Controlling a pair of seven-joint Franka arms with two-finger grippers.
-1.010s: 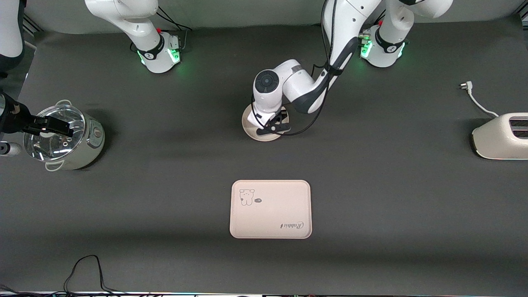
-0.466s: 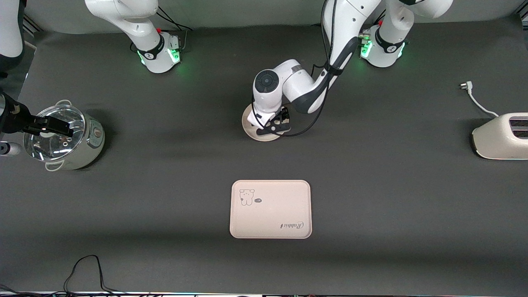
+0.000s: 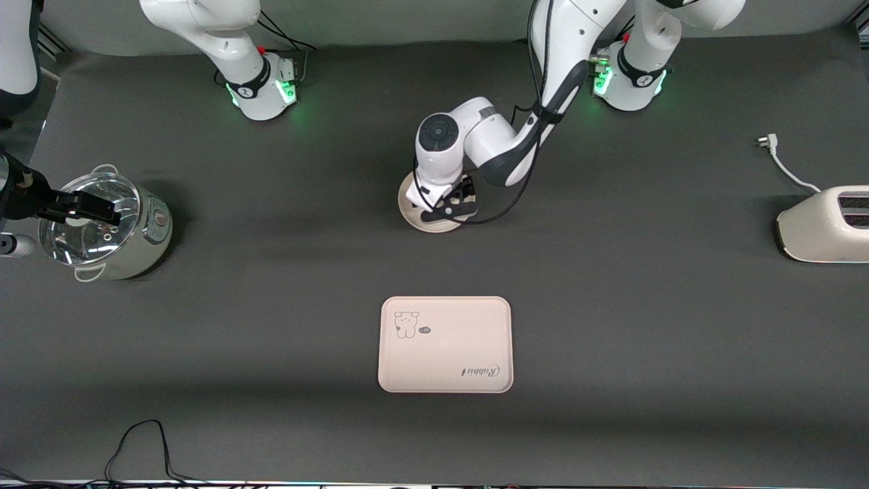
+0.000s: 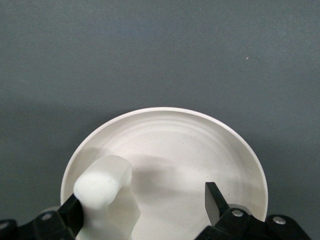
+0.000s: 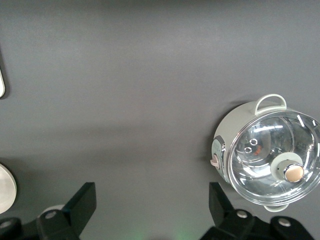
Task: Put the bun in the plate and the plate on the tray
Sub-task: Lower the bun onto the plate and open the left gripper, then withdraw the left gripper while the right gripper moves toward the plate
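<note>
- Two jobs make up this task, and by my reckoning the first is just finishing: my left gripper (image 4: 145,215) hangs low over the plate (image 3: 409,204), fingers spread wide, pinching nothing.
- The bun (image 4: 107,195) stands in the plate near its rim, leaning against one of my fingers (image 4: 70,212); the other finger is well clear of it.
- In the front view the plate sits at twelve o'clock from the tray (image 3: 445,344), well apart from it, with bare mat between.
- My right gripper (image 5: 150,207) waits, fingers wide and empty, at the right arm's end of the table, over the mat by the glass-lidded pot (image 5: 265,157).
- Next, I judge, I must lift straight off without dragging the bun along, then take the plate by its rim.
- Carrying it toward six o'clock calls for a level hold, or the bun may roll out.
</note>
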